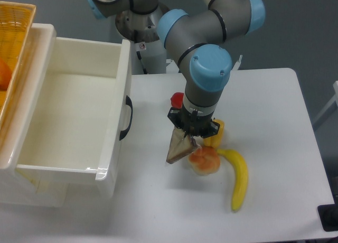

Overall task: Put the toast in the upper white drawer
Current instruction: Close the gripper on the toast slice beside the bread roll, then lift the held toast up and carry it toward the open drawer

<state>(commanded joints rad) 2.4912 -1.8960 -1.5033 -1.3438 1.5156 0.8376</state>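
The toast [176, 151] hangs on edge, tilted, showing its brown face and tan crust, just left of the orange-pink bun. My gripper [188, 138] points straight down and is shut on the toast's upper corner. The slice seems to be held well above the table. The upper white drawer [122, 68] stands pulled open at the left, its deep inside bare, with the black loop handle [127, 118] on its front facing the gripper. The toast is to the right of the drawer front, about a hand's width from the handle.
A round orange-pink bun [205, 161] and a yellow banana [238, 179] lie just right of the toast. A yellow item [216, 133] and a red item [176, 100] sit partly hidden behind the gripper. A yellow wicker basket [15, 21] stands at the top left.
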